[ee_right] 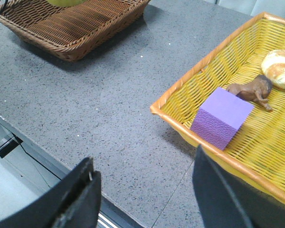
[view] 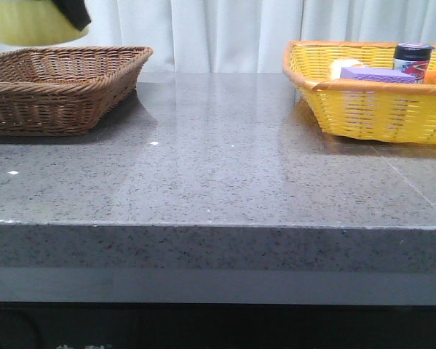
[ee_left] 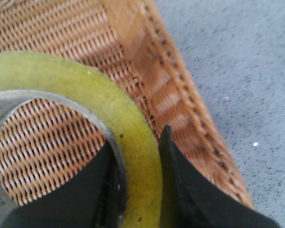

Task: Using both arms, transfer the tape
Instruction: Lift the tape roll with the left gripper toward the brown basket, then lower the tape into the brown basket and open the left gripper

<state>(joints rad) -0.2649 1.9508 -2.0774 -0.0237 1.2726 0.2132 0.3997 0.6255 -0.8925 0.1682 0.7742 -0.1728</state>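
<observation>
- Front view: the tape (view: pixel 32 22) hangs high above the brown basket (view: pixel 57 87) at the far left, with only a scrap of the black left claw (view: pixel 73 13) showing on it. The yellow basket (view: pixel 370 91) sits well apart on the right of the grey table (view: pixel 218 167).
- Left wrist view: the left claw (ee_left: pixel 140 190) pinches the tape's (ee_left: pixel 85 90) wall, one finger inside the core, one outside, above the brown basket's (ee_left: pixel 147 61) woven floor near its rim. The grip covers only a narrow stretch of the ring, so I judge the roll could swing or slip, and a release here could strike the rim.
- Right wrist view: the right claw (ee_right: pixel 142 190) stands wide apart and empty, over the table edge beside the yellow basket (ee_right: pixel 213 61) holding a purple block (ee_right: pixel 222 116).
</observation>
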